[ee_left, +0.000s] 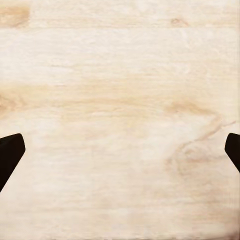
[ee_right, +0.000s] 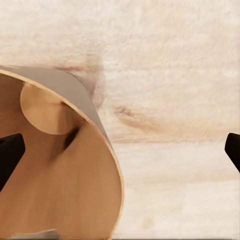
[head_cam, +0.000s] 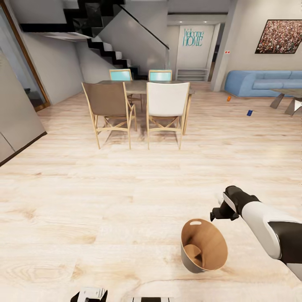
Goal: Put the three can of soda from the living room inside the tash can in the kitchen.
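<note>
So the bin (head_cam: 204, 245) sits on the floor at our 5 o'clock, looking empty. Two cans, orange (head_cam: 229, 98) and blue (head_cam: 250, 112), lie way off at 1 o'clock near the sofa (head_cam: 262, 82). Both claws (head_cam: 221, 208) (ee_left: 120, 150) gape wide, holding nothing. We reckon everything's left.

Sofa (head_cam: 268, 82) cut by edge; far cans (head_cam: 250, 112) tiny.
</note>
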You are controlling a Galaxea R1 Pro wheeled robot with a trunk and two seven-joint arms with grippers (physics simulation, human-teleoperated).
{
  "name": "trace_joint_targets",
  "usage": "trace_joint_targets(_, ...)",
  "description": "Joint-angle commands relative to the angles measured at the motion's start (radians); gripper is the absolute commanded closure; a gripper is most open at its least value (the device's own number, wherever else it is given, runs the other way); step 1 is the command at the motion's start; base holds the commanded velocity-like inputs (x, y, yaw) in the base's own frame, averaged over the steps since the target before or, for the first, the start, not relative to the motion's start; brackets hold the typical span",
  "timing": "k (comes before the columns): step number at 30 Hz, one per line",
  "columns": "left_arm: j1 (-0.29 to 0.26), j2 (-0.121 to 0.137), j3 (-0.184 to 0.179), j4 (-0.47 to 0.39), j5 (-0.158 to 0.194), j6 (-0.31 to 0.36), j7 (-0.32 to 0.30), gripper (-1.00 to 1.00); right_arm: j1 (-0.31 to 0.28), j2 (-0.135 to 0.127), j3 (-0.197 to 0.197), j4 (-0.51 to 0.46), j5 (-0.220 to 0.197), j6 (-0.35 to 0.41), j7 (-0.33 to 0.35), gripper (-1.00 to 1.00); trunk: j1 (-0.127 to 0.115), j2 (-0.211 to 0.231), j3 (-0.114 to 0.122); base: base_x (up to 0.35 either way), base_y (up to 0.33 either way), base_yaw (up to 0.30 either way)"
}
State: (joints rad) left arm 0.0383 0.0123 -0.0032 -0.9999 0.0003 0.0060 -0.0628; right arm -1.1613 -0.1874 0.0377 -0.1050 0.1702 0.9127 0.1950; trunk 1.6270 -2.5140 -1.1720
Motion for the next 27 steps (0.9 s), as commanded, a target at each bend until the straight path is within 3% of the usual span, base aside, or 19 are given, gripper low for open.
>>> trace_joint_targets(1, 0.0, 0.0, 0.0, -0.001, 0.0, -0.004, 0.001, -1.0, 0.0, 0.0, 0.0, 0.0, 0.0, 0.0, -0.001, -1.0, 0.0, 0.0, 0.0, -0.068, 0.0, 0.0)
trace_joint_targets(6, 0.0, 0.0, 0.001, -0.001, 0.0, -0.008, 0.002, -1.0, 0.0, -0.001, 0.0, -0.001, 0.0, 0.0, 0.0, -1.0, 0.0, 0.0, 0.0, -0.027, 0.0, 0.0)
trace_joint_targets(24, -0.001, 0.0, 0.0, 0.003, 0.0, 0.003, 0.003, -1.0, 0.0, 0.0, 0.001, -0.001, 0.001, 0.0, -0.003, -1.0, 0.008, -0.004, -0.07, -0.001, 0.0, 0.0)
trace_joint_targets(27, -0.001, 0.0, 0.0, 0.002, 0.0, 0.002, 0.003, -1.0, 0.0, 0.001, 0.001, -0.001, 0.002, 0.0, -0.003, -1.0, 0.008, -0.004, -0.07, 0.0, 0.0, 0.0)
